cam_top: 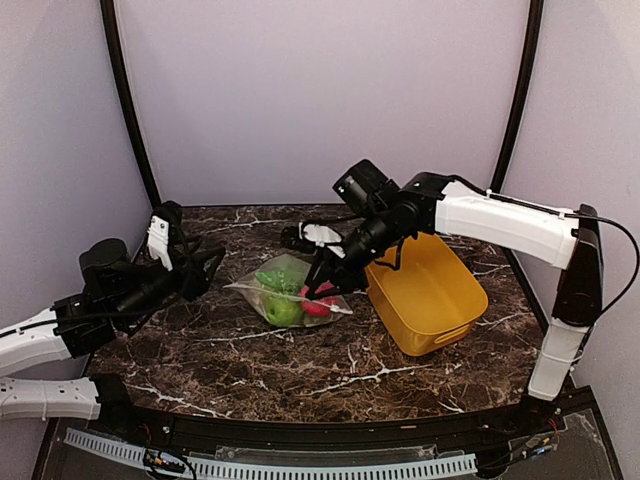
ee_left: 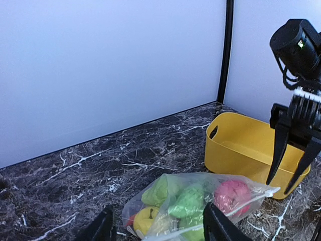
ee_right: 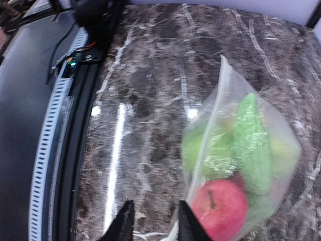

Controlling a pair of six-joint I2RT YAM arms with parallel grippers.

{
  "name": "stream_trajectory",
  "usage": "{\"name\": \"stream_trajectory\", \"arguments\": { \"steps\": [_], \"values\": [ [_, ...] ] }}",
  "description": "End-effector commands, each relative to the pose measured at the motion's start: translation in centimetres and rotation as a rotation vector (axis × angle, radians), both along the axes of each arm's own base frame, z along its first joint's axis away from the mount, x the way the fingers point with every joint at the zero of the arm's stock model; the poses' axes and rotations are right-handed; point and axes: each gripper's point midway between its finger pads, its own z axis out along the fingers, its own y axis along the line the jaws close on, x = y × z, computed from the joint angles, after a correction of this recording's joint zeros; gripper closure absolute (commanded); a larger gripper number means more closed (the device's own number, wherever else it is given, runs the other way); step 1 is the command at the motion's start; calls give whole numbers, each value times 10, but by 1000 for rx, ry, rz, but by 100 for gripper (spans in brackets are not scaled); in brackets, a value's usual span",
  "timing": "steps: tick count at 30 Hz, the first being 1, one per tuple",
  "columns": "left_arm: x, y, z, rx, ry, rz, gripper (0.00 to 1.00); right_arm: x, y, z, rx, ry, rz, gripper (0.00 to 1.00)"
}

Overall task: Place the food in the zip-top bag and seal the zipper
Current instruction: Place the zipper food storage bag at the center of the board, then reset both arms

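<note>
- Left gripper (ee_left: 159, 228): spread wide, empty.
- Right gripper (ee_right: 153, 223): narrowly parted at the zipper edge (ee_right: 203, 145) of the clear dotted plastic bag (cam_top: 255, 287); contact unclear.
- Bag's long axis runs left-right.

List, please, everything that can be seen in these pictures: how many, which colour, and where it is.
zip-top bag: one, clear, lying at the middle of the table.
food: several pieces, green, red and yellow, inside the bag.
basket: one, yellow, to the right of the bag.
table: one, dark marble with white veins.
left arm: one, black and white, left of the bag, jaws open.
right arm: one, black and white, reaching down to the bag, jaws open.
</note>
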Motion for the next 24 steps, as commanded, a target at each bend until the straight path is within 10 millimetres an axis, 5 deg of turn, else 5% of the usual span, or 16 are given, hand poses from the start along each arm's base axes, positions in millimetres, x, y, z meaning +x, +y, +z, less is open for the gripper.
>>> {"name": "stream_trajectory", "arguments": {
  "steps": [1,8,10,11,15,17,19,24],
  "values": [
    [-20,25,12,29,18,7,33,-40,-3,-3,-39,88,94,60],
    [-20,58,59,119,-61,137,21,16,-48,74,87,-67,-112,33],
    [-10,62,63,176,-45,197,20,43,-73,95,128,-145,-227,5],
    [-1,61,56,231,-14,230,19,58,-88,104,148,-183,-300,2],
    [24,63,79,302,19,358,12,117,-170,142,267,-280,-686,1],
    [35,63,87,343,19,413,10,147,-226,155,329,-318,-924,1],
    [44,60,89,367,21,438,9,157,-266,159,360,-379,-1111,1],
    [58,50,70,333,50,403,5,156,-304,133,380,-411,-1232,1]
  ]
}}
